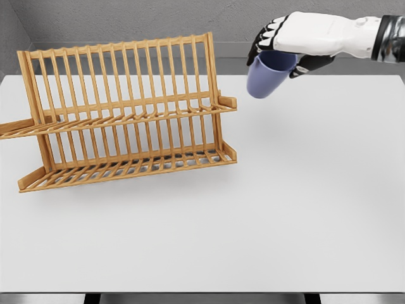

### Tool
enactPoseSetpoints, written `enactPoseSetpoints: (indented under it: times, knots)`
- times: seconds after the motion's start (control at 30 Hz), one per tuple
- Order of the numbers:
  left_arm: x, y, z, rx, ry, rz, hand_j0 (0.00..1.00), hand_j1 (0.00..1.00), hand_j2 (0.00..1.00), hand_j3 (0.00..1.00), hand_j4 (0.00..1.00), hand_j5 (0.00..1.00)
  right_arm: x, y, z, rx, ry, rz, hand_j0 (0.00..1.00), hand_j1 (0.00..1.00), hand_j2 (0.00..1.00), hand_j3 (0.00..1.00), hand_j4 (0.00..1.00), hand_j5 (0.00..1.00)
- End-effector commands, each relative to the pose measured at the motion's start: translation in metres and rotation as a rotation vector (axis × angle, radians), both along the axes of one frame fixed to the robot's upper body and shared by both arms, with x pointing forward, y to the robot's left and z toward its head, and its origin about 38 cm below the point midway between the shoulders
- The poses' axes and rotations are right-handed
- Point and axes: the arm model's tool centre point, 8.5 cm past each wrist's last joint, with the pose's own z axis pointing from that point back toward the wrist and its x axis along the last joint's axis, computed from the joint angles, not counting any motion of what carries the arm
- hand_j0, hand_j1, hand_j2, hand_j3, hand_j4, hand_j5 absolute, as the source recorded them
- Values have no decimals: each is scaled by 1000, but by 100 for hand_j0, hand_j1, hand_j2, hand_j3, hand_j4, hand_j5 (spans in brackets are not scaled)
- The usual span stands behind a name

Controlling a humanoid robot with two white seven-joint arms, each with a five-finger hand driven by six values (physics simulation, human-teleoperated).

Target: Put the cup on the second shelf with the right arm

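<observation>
1. Reaching in from the upper right edge of the head view, the right hand [288, 44] is wrapped around a blue-violet cup [268, 75], its dark fingers [261, 39] curled over the rim and the thumb on the other side of the wall.
2. The cup hangs in the air above the white table [297, 209], tilted, with its closed bottom pointing down and to the left and its mouth up under the palm.
3. It sits to the right of the wooden dish rack [126, 111], near the rack's upper right corner but apart from it, touching neither shelf.
4. The rack stands on the left half of the table, a slatted back leaning away with two slatted shelves, one at mid-height [136, 117] and one at the bottom [130, 168]; both shelves carry nothing.
5. A grey wall [158, 19] runs behind the table.
6. Only the right arm's white forearm and dark wrist cuff show.
</observation>
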Motion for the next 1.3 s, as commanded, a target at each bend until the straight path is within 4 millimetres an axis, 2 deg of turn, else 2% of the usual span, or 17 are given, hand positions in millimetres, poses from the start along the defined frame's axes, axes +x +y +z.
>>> enactPoseSetpoints:
  times: [0.0,0.53,0.73,0.83,0.97,1.13,1.27]
  knots:
    - [0,0,0,0,0,0,100,100,100,100,100,100,-2,4,2,7,-4,13,67,67,67,67,67,67]
    - [0,0,0,0,0,0,100,100,100,100,100,100,-15,54,26,36,-73,145,66,66,66,66,66,66]
    - [0,0,0,0,-1,0,100,100,100,100,100,100,-21,62,28,36,-84,174,66,66,66,66,66,66]
    - [0,0,0,0,0,0,100,100,100,100,100,100,-26,72,29,41,-89,205,66,66,66,66,66,66]
    - [0,0,0,-1,0,0,100,100,100,100,100,100,-26,80,23,36,-78,218,66,66,66,66,66,66]
    - [0,0,0,0,0,0,100,100,100,100,100,100,-26,87,3,-4,-35,232,67,67,67,67,67,67]
    - [0,0,0,0,-1,0,100,100,100,100,100,100,-26,89,-2,-16,-25,236,67,67,67,67,67,67]
